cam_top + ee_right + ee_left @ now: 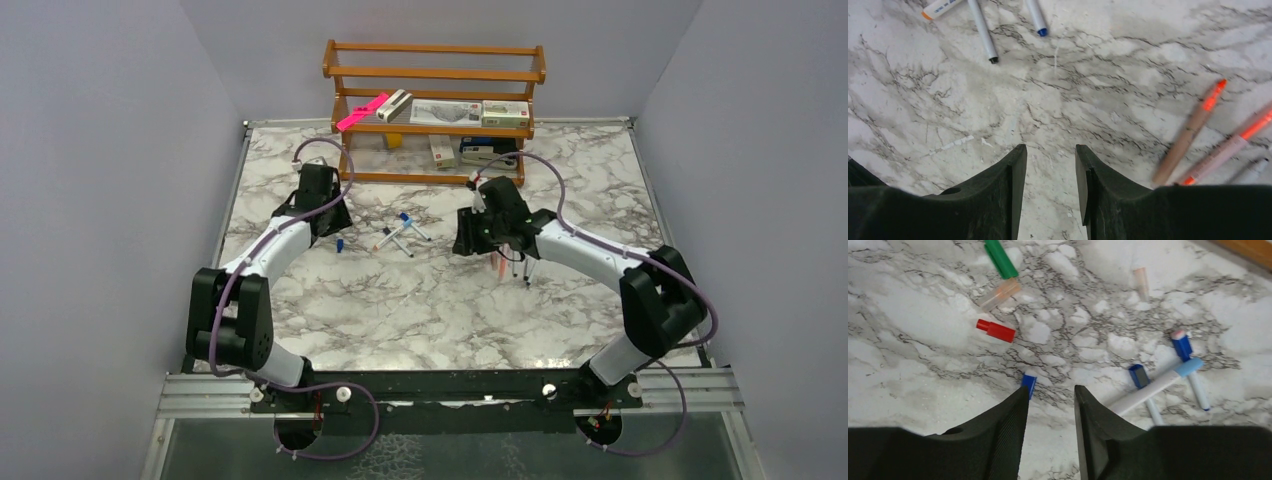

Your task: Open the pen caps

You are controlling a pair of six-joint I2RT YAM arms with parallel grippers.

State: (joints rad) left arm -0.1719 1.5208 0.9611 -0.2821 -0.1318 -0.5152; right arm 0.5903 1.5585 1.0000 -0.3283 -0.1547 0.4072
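In the left wrist view several loose pen caps lie on the marble: a green cap (pixel 1000 259), a clear orange cap (pixel 998 294), a red cap (pixel 995 330) and a small blue cap (pixel 1029 384). The blue cap (pixel 340 243) lies just past the left finger's tip. My left gripper (pixel 1050 392) is open and empty. To its right lie a white pen with a light blue end (pixel 1153 389) and two thin pens with dark blue ends (pixel 1181 346). My right gripper (pixel 1050 150) is open over bare marble, with two orange-tipped pens (pixel 1190 132) to its right.
A wooden rack (pixel 435 105) stands at the back with boxes and a pink bar (pixel 362 112) on it. Grey walls close in the table on three sides. The three pens (pixel 983 30) beside the left gripper lie ahead and to the left of the right gripper.
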